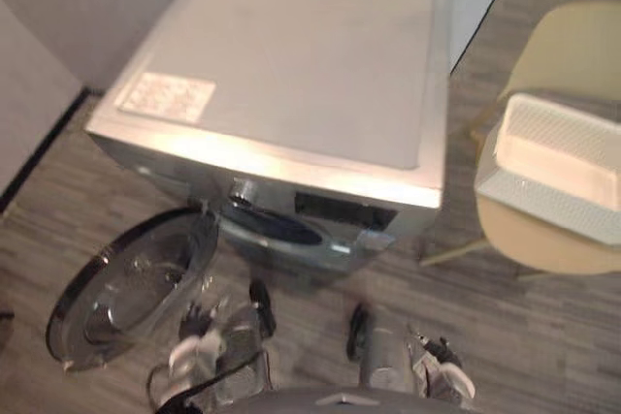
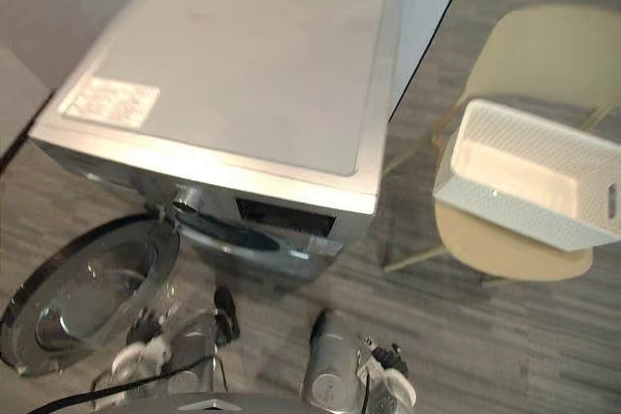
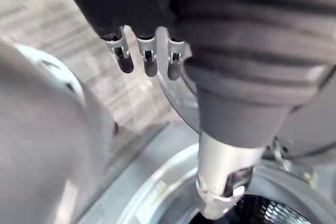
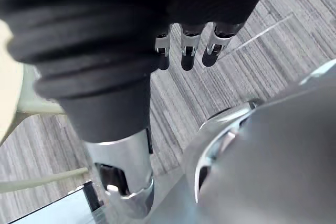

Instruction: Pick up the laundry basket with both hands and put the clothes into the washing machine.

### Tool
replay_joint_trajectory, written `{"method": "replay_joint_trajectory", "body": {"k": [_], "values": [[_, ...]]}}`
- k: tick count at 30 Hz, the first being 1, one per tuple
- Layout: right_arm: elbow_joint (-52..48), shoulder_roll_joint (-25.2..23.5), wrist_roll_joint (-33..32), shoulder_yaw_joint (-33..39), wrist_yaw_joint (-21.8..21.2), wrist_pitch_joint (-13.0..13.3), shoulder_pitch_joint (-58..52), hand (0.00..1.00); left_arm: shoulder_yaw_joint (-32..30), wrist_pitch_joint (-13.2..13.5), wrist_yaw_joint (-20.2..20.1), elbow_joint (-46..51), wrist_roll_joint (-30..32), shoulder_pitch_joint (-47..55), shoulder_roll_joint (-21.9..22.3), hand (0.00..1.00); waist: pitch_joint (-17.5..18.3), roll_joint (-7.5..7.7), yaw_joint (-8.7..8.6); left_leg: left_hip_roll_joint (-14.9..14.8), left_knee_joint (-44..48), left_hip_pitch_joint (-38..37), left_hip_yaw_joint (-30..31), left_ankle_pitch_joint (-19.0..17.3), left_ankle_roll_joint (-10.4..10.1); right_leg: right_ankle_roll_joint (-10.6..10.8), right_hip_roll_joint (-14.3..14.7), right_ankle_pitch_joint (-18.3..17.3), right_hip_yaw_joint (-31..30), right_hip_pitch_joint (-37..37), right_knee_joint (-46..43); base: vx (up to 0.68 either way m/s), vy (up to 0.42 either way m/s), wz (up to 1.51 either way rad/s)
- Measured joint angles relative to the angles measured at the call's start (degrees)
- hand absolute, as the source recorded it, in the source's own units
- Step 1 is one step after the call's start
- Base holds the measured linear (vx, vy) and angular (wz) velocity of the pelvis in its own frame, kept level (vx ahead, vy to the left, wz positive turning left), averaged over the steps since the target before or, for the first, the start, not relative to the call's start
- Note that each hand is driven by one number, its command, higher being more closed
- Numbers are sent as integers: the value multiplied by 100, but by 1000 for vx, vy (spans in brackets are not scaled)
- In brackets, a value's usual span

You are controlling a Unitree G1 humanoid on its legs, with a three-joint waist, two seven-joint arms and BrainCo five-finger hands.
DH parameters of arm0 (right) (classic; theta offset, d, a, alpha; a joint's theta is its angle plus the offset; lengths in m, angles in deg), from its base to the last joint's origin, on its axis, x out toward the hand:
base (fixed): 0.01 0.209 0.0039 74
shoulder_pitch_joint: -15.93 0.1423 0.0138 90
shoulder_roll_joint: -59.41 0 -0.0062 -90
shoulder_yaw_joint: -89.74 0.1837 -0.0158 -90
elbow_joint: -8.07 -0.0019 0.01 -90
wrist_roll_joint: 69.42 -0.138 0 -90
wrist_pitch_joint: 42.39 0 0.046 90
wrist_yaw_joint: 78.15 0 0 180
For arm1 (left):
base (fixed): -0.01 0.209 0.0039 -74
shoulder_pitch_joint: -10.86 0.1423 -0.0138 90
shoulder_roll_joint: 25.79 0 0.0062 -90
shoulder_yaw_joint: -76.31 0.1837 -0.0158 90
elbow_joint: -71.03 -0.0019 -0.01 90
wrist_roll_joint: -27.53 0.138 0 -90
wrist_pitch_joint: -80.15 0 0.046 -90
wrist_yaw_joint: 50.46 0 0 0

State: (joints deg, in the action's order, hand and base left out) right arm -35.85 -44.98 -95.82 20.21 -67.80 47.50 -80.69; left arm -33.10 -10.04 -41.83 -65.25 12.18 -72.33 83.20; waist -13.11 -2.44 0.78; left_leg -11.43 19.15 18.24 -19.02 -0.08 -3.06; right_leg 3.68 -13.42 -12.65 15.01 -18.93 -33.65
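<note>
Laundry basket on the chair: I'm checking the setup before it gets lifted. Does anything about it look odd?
Yes. The laundry basket sits askew on the beige chair, overhanging the seat's edge. Its pale inside looks empty, with no clothes to be seen in it.

- washing machine [image 1: 291, 75]: smooth satin silver-grey casing, metal-look
- door [image 1: 131, 283]: glossy glass, dark rim
- laundry basket [image 1: 553, 206]: white perforated plastic, matt
- chair [image 1: 572, 46]: smooth cream plastic
- floor [image 1: 543, 336]: matt grey wood-grain
</note>
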Motion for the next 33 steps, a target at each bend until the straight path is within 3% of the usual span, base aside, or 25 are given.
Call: {"method": "replay_joint_trajectory", "body": {"k": [8, 12, 13, 14, 15, 16, 17, 18, 19, 20, 22, 25, 27, 28, 29, 31, 32, 33], "values": [[571, -198, 220, 879, -164, -165, -150, 0, -1724, -301, -30, -943, 418, -46, 182, 0, 602, 43, 47, -24, -706, -772, -466, 88, -99, 83, 104, 358, 194, 860, 928, 56, -9, 4], [813, -188, 728, 1252, -244, -287, -78, 0, -2125, -367, -71, -1110, 484, -55, 259, 0, 734, 97, 74, 250, -716, -839, -23, 83, -93, 190, 66, 425, 62, 1026, 1121, -10, 97, -7], [906, -204, 911, 1276, -262, -334, -133, 0, -2195, -366, -81, -1097, 463, -30, 251, 0, 857, 217, 2, 393, -944, -943, -127, 45, -91, 156, -17, 443, 27, 1084, 1393, 7, 165, -15], [972, -259, 1083, 1286, -276, -385, -99, 0, -2287, -342, -117, -1037, 425, -41, 246, 0, 881, 367, 64, 456, -290, -895, -130, -213, 169, 55, -118, 516, -45, 1087, 1601, 32, 154, -59], [881, -246, 1111, 1226, -279, -386, -47, 0, -2266, -317, -146, -1092, 423, -2, 261, 0, 916, 278, 152, 388, 90, -1083, -33, -547, 197, 32, 64, 649, -136, 1145, 1803, 53, 133, -77], [837, -222, 1107, 1169, -289, -363, -51, 0, -2201, -320, -157, -1118, 423, 24, 257, 0, 966, 168, 144, 332, -130, -1189, 26, -827, 130, 60, 194, 715, -176, 1167, 1903, 2, 149, -87], [871, -273, 1104, 944, -299, -384, 26, 0, -2192, -281, -161, -1057, 414, 43, 232, 0, 962, 234, 117, 368, -223, -1251, -151, -862, 79, 31, 153, 747, -359, 1115, 1806, -5, 134, -61], [846, -336, 1101, 784, -369, -367, 60, 0, -2043, -214, -168, -1048, 416, 13, 129, 0, 988, 388, 95, 396, -241, -1299, -178, -862, 80, 151, 109, 776, -418, 868, 1143, -8, 114, -51], [824, -352, 1097, 695, -398, -363, 83, 0, -1920, -211, -172, -1048, 413, -19, 50, 0, 968, 455, 79, 393, -239, -1345, -200, -863, 81, 189, 92, 787, -475, 753, 659, 32, 30, -27], [699, -403, 1098, 511, -407, -370, 82, 0, -1572, -218, -180, -1054, 417, -41, -72, 0, 952, 504, 68, 359, -223, -1360, -212, -862, 80, 371, 166, 799, -591, 512, -306, 27, -14, -14], [569, -375, 1081, 328, -414, -344, 71, 0, -1142, -205, -186, -1031, 421, -75, -100, 0, 950, 499, 59, 331, -223, -1341, -222, -837, 44, 426, 308, 749, -1006, 150, -1372, 12, -46, -3], [501, -373, 1052, 279, -409, -337, 27, 0, -960, -198, -172, -999, 426, -99, -128, 0, 951, 497, 73, 353, -227, -1319, -84, -776, -36, 177, 244, 554, -1514, 203, -1924, -7, -142, 27], [497, -342, 1054, 270, -409, -352, 6, 0, -914, -195, -159, -980, 422, -145, -132, 0, 954, 497, 76, 399, -206, -1214, 269, -691, -172, 70, 125, 451, -1768, 642, -1541, 32, -308, 88], [510, -365, 1060, 257, -408, -368, -1, 0, -909, -197, -159, -986, 422, -154, -126, 0, 968, 468, 57, 391, -102, -1045, 602, -632, -259, 324, 224, 18, -1725, 1060, -981, 19, -280, 104], [530, -356, 1077, 279, -409, -377, 14, 0, -906, -196, -160, -1003, 419, -153, -92, 0, 1018, 495, 72, 376, -60, -982, 746, -559, -275, 406, 265, -183, -1617, 1292, -625, 38, -330, 92], [640, -214, 1119, 353, -404, -382, 149, 0, -924, -195, -179, -1065, 358, -161, 20, 0, 997, 243, 262, 241, -223, -864, 928, -247, -314, 411, 462, -452, -1307, 1724, 346, 12, -310, 37], [795, -147, 1292, 314, -408, -410, 372, 0, -911, -191, -172, -1130, 289, -121, 145, 0, 992, 57, 254, 183, -566, -821, 1078, 72, -358, 370, 623, -486, -1115, 1904, 826, -79, -243, 38], [880, -138, 1362, 300, -406, -412, 501, 0, -859, -185, -164, -1182, 251, -121, 158, 0, 982, -9, 229, 173, -788, -816, 1216, 296, -366, 369, 711, -486, -1007, 1964, 970, -106, -238, 52]]}}
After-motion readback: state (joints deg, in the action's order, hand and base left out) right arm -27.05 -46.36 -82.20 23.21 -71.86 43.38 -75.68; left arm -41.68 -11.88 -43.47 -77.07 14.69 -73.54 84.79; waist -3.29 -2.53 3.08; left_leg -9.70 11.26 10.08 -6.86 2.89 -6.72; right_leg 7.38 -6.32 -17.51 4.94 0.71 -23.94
